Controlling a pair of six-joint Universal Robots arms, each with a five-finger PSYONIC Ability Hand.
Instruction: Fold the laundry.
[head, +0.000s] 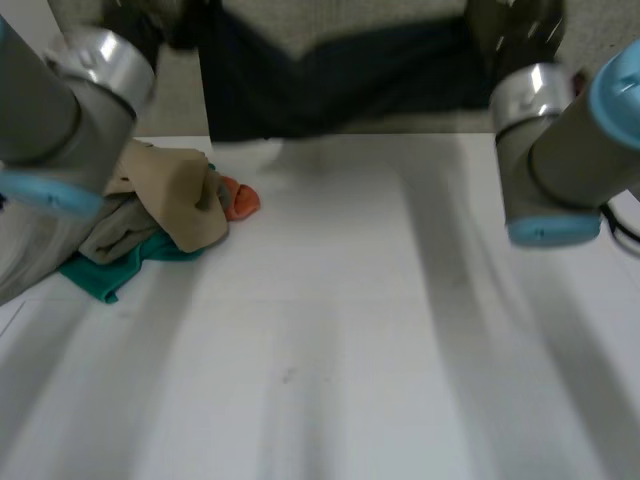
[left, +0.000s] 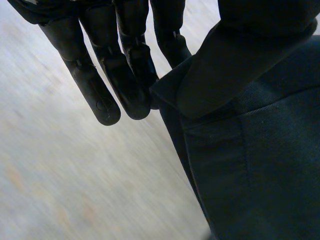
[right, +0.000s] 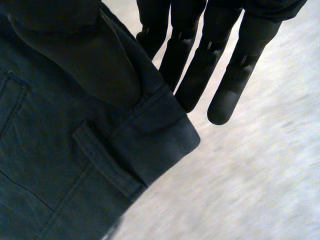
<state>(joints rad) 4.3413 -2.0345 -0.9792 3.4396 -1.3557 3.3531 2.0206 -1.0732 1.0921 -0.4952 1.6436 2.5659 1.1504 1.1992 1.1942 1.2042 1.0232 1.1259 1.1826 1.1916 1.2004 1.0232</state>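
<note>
We're pinching the dark trousers at the waistband, left hand and right hand each clamping thumb against straight fingers. We're holding them stretched above the far edge of the surface, probably for laying flat.

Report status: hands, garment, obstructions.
Left hand and right hand each shut on the dark trousers, thumb against straight fingers. Trousers held up at the table's far edge. Clothes pile beside left arm, not in the way.

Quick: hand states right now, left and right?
Left hand: shut on the dark garment, thumb pinching its edge.
Right hand: shut on the dark garment, thumb pinching it at the waistband corner.
</note>
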